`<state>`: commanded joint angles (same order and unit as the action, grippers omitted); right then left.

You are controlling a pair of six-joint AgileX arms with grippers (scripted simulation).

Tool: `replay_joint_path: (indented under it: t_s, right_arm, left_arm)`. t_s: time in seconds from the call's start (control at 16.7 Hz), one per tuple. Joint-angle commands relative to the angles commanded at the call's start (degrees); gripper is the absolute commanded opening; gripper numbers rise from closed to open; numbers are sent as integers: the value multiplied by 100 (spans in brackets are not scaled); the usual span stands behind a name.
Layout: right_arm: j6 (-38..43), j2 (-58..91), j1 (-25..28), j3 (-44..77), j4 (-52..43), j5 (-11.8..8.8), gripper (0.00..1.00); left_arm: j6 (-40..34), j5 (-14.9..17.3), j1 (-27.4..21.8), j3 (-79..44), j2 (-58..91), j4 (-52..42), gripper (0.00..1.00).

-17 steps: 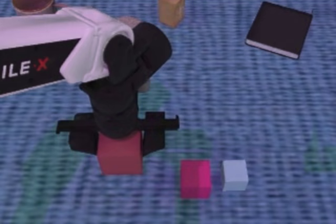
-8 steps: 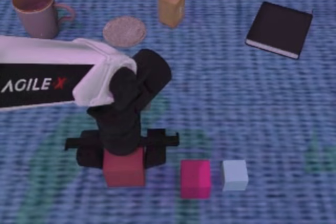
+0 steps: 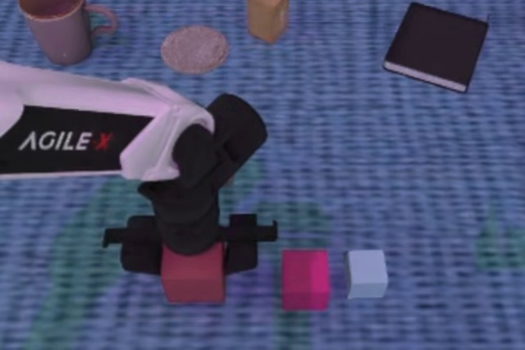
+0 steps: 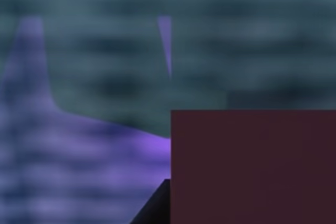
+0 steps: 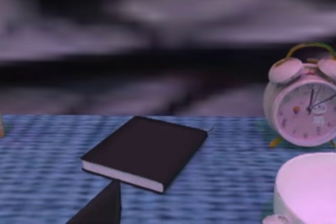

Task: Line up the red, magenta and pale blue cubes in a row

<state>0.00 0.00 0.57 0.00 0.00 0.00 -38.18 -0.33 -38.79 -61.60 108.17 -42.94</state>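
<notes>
Dull red cube (image 4: 252, 166) close up; blurred blue table (image 4: 63, 171) behind

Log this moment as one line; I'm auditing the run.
left gripper: astride dull red matte cube | bright magenta-pink cube, pale icy blue cube: slightly apart, aligned rightward | right arm: unseen in top view

place: rendered tabletop | blue woven cloth (image 3: 410, 161) | mug (image 3: 57, 18), book (image 3: 437, 45), alarm clock (image 5: 304, 103)

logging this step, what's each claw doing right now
Left claw: shut on the red cube.
Right claw: not in the top view; open or shut cannot be told.
</notes>
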Motion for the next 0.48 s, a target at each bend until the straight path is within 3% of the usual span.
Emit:
replay_joint_path:
  t_s: [0.48]
  right_arm:
    - [0, 0, 0, 0, 0, 0, 100]
  left_arm:
    - [0, 0, 0, 0, 0, 0, 68]
